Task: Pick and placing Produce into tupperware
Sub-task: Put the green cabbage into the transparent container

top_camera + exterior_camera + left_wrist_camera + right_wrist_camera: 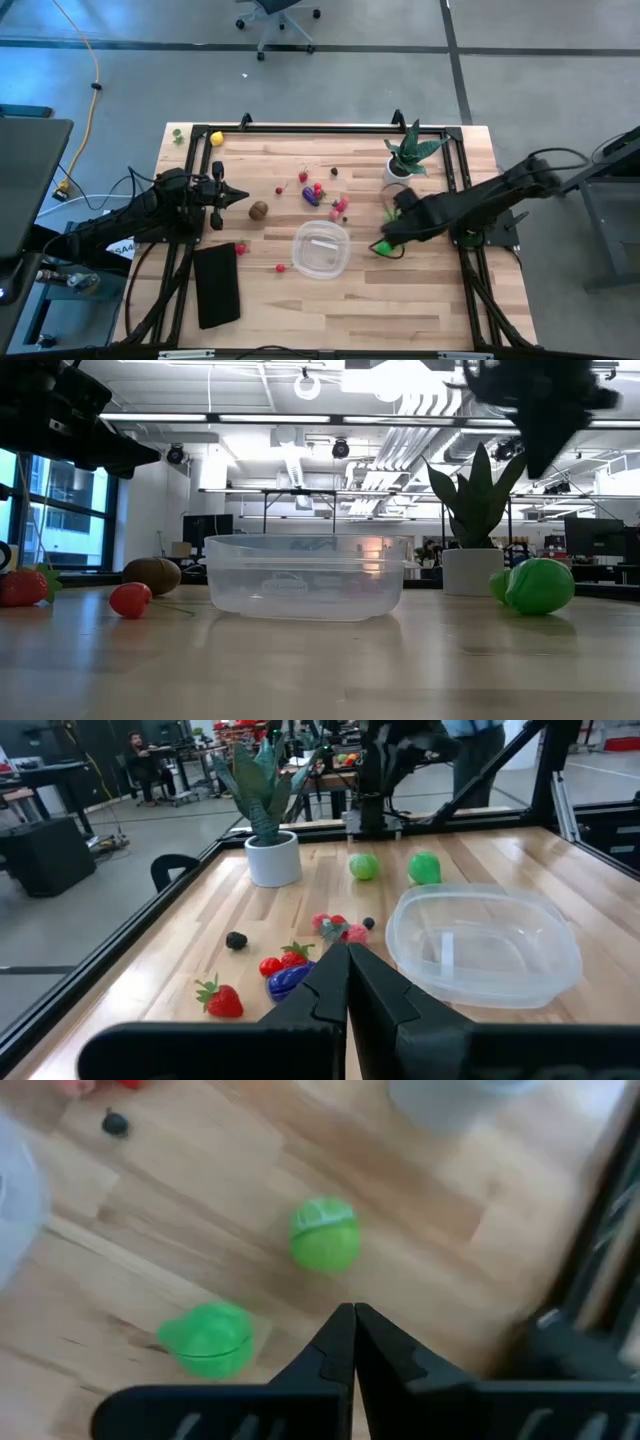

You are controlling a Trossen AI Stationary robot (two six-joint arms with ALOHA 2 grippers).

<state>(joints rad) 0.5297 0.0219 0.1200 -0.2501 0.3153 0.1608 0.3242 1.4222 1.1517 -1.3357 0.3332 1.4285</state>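
Note:
The clear rounded-square tupperware (pixel 321 249) (pixel 307 574) sits on its base mid-table with nothing in it. Produce lies scattered on the wood: a brown piece (pixel 259 210), a purple one (pixel 311 196), small red ones (pixel 241 248), a yellow one (pixel 217 139). Two bright green pieces (pixel 324 1235) (pixel 207 1340) rest right of the tupperware. My right gripper (pixel 353 1312) (pixel 392 236) hangs shut above them, pointing steeply down, touching nothing. My left gripper (pixel 347 952) (pixel 243 198) is shut and level at the table's left, near the brown piece, holding nothing.
A spiky green plant in a white pot (pixel 410 155) stands at the far right, just behind the green pieces. A flat black rectangle (pixel 216 285) lies near the front left. A black frame rail (pixel 460 190) runs along the table's right side. Bare wood lies in front of the tupperware.

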